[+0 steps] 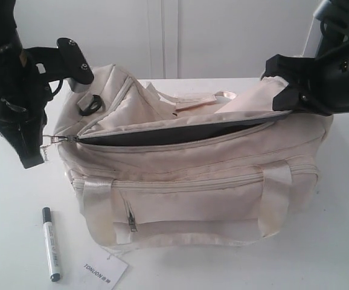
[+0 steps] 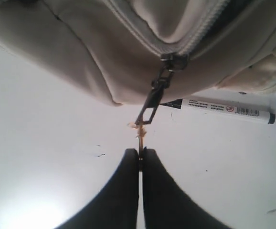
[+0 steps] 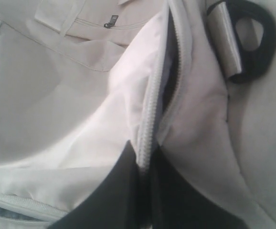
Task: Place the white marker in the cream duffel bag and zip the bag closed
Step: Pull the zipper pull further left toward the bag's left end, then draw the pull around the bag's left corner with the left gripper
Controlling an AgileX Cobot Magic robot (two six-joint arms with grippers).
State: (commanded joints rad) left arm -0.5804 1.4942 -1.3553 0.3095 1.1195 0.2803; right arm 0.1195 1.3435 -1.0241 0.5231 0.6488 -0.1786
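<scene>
Slim white black-capped marker (image 1: 51, 243) lower left, unbagged; soft cream fabric duffel bag (image 1: 192, 181) unzipped, my left gripper (image 2: 139, 151) pinching its metal zipper pull (image 2: 152, 100), right gripper (image 3: 145, 153) clamping its zip edge (image 3: 150, 109).

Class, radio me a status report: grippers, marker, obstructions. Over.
Left gripper shut on zipper pull. Right gripper shut on cream duffel bag edge. White marker on table, bag unzipped. Paper tag beside marker.
</scene>
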